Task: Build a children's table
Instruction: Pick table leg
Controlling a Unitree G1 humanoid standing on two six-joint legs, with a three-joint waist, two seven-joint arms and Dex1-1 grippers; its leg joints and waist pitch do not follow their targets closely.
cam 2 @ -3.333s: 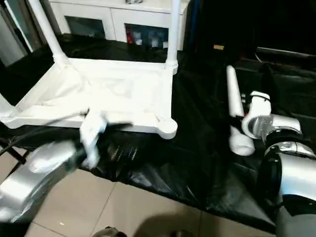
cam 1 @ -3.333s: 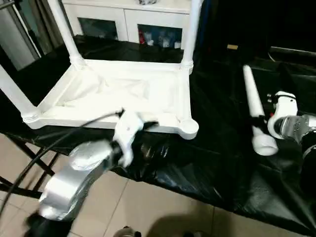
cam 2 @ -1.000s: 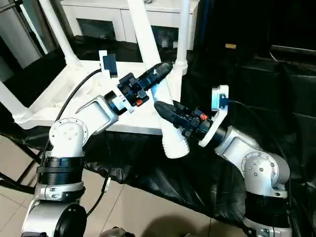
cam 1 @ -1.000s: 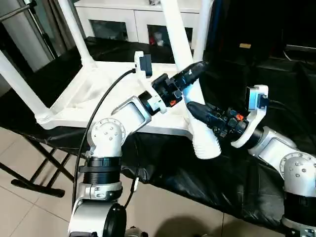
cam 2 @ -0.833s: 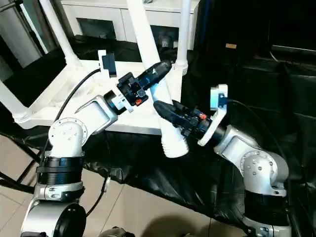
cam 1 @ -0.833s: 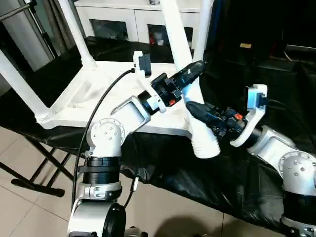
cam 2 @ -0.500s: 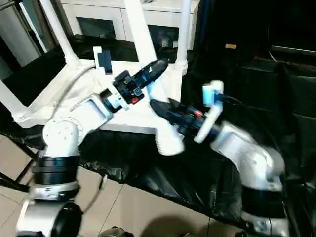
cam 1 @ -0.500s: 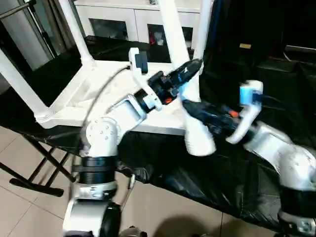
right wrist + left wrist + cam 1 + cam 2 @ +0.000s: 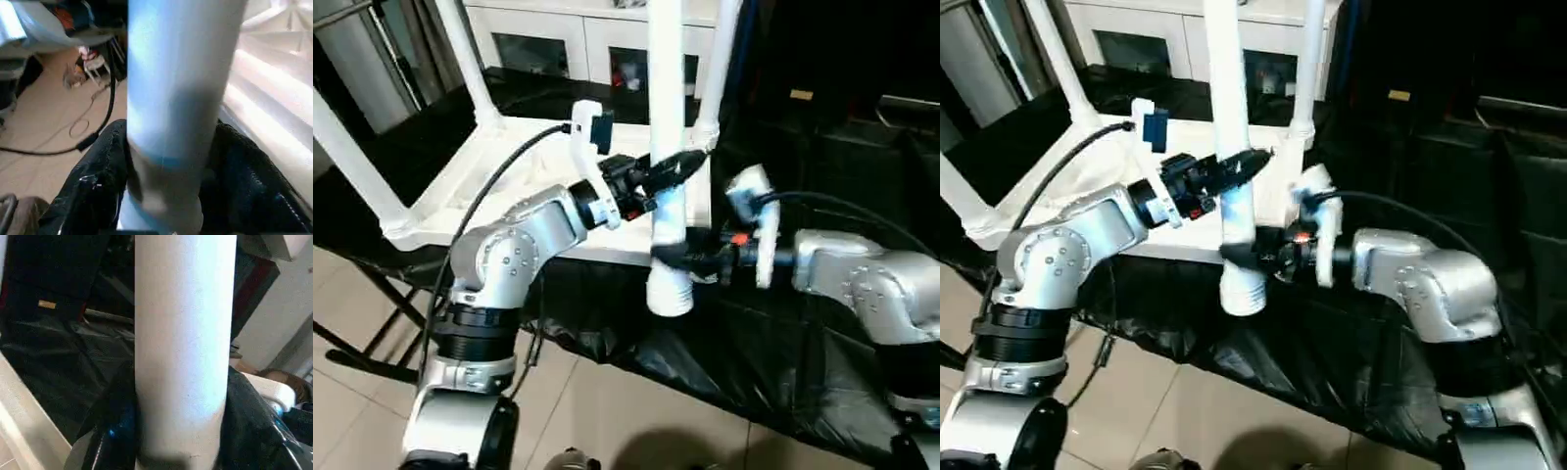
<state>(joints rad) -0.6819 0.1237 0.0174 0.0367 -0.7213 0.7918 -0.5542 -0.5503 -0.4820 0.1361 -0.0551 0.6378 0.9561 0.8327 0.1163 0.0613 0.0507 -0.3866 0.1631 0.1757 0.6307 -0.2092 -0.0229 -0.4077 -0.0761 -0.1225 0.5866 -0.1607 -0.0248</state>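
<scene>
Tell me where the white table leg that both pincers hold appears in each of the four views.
Left eye view: table leg, upright in the middle, flared end lowest.
Right eye view: left of centre, upright.
Left wrist view: wide white column in the middle.
Right wrist view: wide column in the middle.
Shared landmark: the white tabletop, seen also in the right wrist view.

A white cabinet (image 9: 607,29) with glass doors stands along the far wall, small items of blurred colour showing behind its panes. In front of it, crumpled black plastic sheeting (image 9: 783,343) covers a work surface and hangs over its near edge above a floor of pale beige tiles (image 9: 352,411). Black folding stand legs (image 9: 372,333) cross beneath the sheeting at the left. Farther back on the dark right side lies a small yellow-orange tag (image 9: 801,95).
</scene>
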